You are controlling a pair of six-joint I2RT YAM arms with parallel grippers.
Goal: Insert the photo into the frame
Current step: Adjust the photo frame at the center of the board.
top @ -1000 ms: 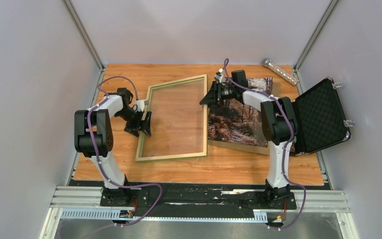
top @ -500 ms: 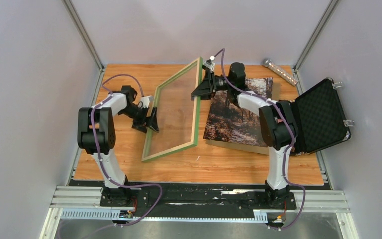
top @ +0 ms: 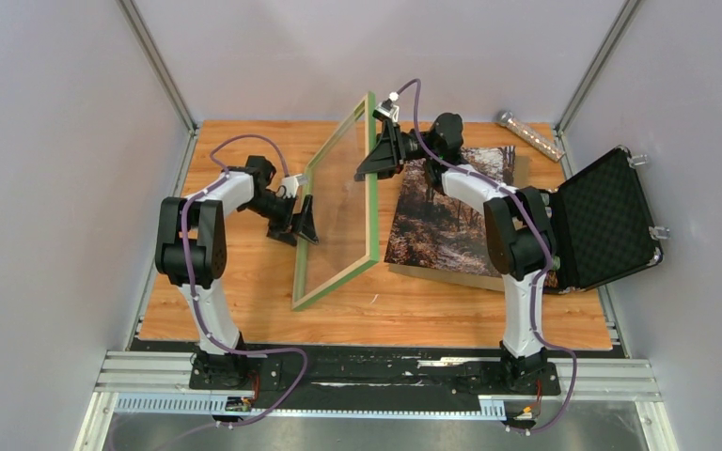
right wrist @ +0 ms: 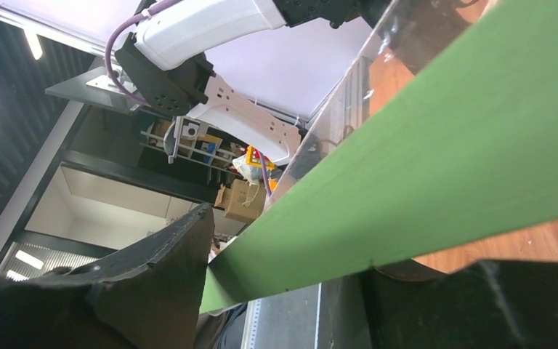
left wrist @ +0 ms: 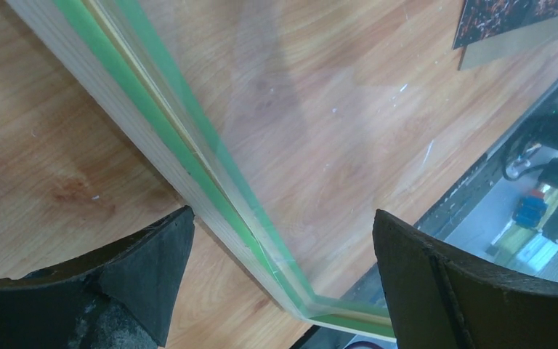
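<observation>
The frame (top: 338, 211) stands steeply tilted on its left rail in the middle of the table, green face toward the right. My right gripper (top: 373, 160) is partly open around its raised right rail; the right wrist view shows the green rail (right wrist: 443, 145) between the fingers. My left gripper (top: 303, 224) is open at the lower left rail, and that rail (left wrist: 182, 167) runs between its spread fingers (left wrist: 145, 269) without being clamped. The photo (top: 451, 221), an autumn forest print, lies face up on a brown board to the right of the frame.
An open black case (top: 606, 221) with foam lining stands at the right edge. A silvery tube (top: 529, 134) lies at the back right corner. The brown backing board (top: 451, 274) shows under the photo's near edge. Grey walls close in on three sides.
The frame has swung from lying flat to nearly upright, its right rail lifted up and leftward by my right gripper. My left gripper has moved right along with the lower rail.
</observation>
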